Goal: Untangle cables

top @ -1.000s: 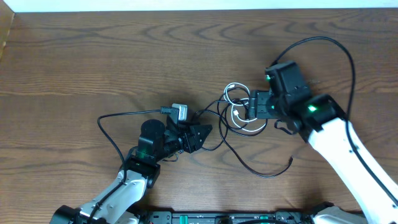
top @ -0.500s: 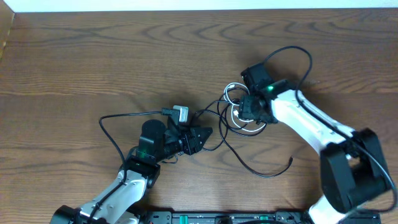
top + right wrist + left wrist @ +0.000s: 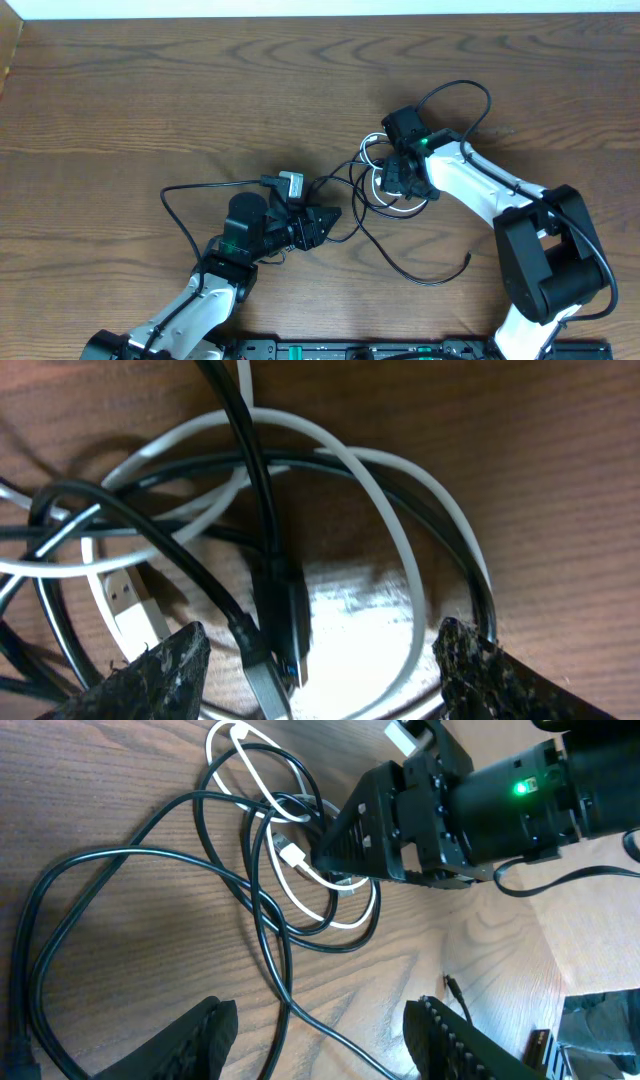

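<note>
Risk: tightened knot | cables (image 3: 378,192) lay bundled right of silver plug (image 3: 291,183) | your right gripper (image 3: 320,660) straddled them, jaws wide, gripping nothing; closing there could pinch 2 at once | left gripper (image 3: 320,1040), below plug, gaped, anchoring nothing.

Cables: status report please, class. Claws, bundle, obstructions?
Left claw open, black cable lying on the table below it. Right claw open over white cable loops, tangled with black. No obstruction seen.
</note>
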Tool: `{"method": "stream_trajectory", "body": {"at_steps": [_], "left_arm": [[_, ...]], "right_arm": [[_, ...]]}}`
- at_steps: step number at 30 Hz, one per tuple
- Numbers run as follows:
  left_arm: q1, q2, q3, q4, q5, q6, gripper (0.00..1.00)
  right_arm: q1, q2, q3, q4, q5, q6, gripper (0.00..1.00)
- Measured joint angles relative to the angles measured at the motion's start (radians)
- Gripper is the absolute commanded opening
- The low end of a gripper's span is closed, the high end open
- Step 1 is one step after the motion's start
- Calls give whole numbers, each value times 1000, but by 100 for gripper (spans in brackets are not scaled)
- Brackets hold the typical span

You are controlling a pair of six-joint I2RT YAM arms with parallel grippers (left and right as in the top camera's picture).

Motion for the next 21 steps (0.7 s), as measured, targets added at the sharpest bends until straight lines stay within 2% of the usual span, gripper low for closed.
{"method": "stream_trajectory", "body": {"at_steps": [4, 5, 6, 8, 9, 18, 21], "left_arm": [[0, 0, 0, 0, 0, 0, 59], [0, 0, 0, 0, 0, 0, 59], [0, 0, 0, 0, 0, 0, 59], [0, 0, 0, -2, 0, 0, 59], [0, 0, 0, -3, 0, 0, 59], [0, 0, 0, -55, 0, 0, 59], [0, 0, 0, -58, 4, 0, 62]], "right_arm": [[0, 16, 0, 12, 0, 3, 63], [0, 18, 0, 13, 1, 4, 56], [0, 18, 0, 16, 0, 3, 42], [0, 18, 0, 20, 0, 9, 5], [0, 18, 0, 21, 0, 11, 1], [1, 17, 0, 140, -92, -39, 1], [1, 5, 0, 164, -128, -78, 1]]}}
